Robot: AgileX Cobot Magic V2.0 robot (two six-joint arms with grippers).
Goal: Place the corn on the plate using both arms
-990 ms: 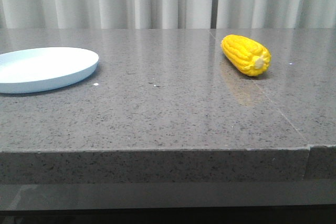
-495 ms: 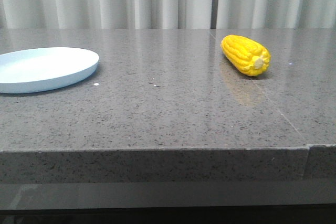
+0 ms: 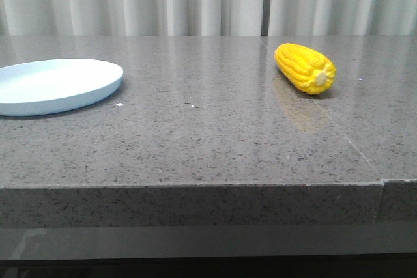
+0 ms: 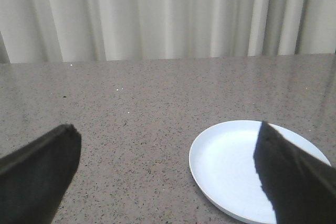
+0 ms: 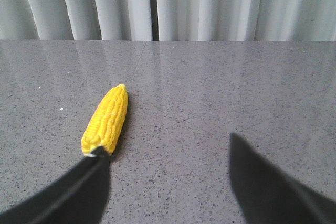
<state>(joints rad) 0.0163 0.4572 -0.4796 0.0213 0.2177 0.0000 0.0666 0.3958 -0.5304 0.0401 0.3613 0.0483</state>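
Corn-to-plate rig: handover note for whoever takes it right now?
Left gripper: open, empty, hovering by the round pale light-blue plate.
Right gripper: open, empty, with the bright yellow corn cob lying just ahead of one finger; contact cannot be told.
Front view: plate at the left of the grey speckled stone table, corn at the right, well apart.
Done: nothing; the corn has not been grasped.
Left: grasp the corn and place it on the plate.

One corn (image 3: 305,68), one plate (image 3: 57,85), two pairs of jaws.
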